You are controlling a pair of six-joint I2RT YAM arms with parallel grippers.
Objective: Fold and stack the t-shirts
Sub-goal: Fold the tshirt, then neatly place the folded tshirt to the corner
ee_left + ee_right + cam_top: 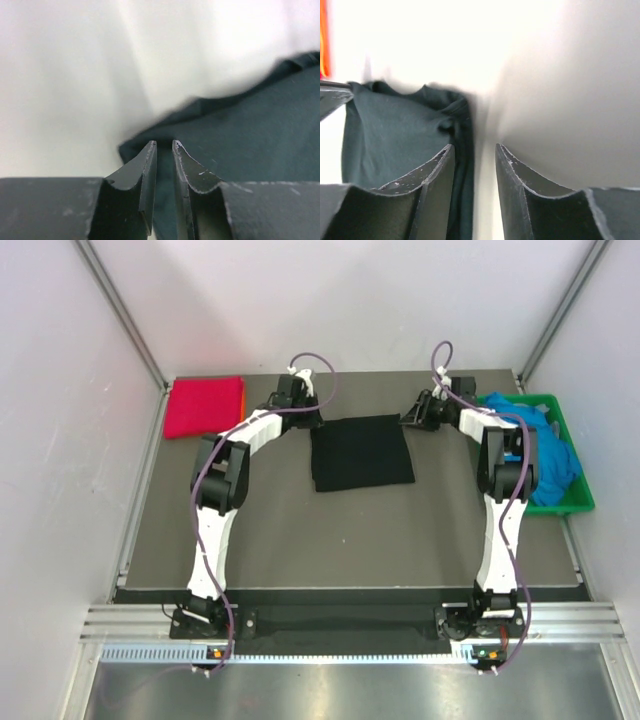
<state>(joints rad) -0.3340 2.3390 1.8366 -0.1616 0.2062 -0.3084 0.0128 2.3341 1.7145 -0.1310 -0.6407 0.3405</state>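
- Left claw (165,145): nearly closed, just a slit, at the far-left corner of the black shirt (361,452); can't tell if it's pinching.
- Right claw (475,147): open, empty, by the far-right corner.
- Black shirt looks folded mid-table; next, probably grab both corners and stack it on the red shirt (204,406).

The right arm (503,475) hides part of the blue shirts (560,462) in the green crate (562,509).

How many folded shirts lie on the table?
2 plain to see: black cloth shirt at centre, magenta-red cloth shirt far-left corner; an orange edge beside it suggests a third.
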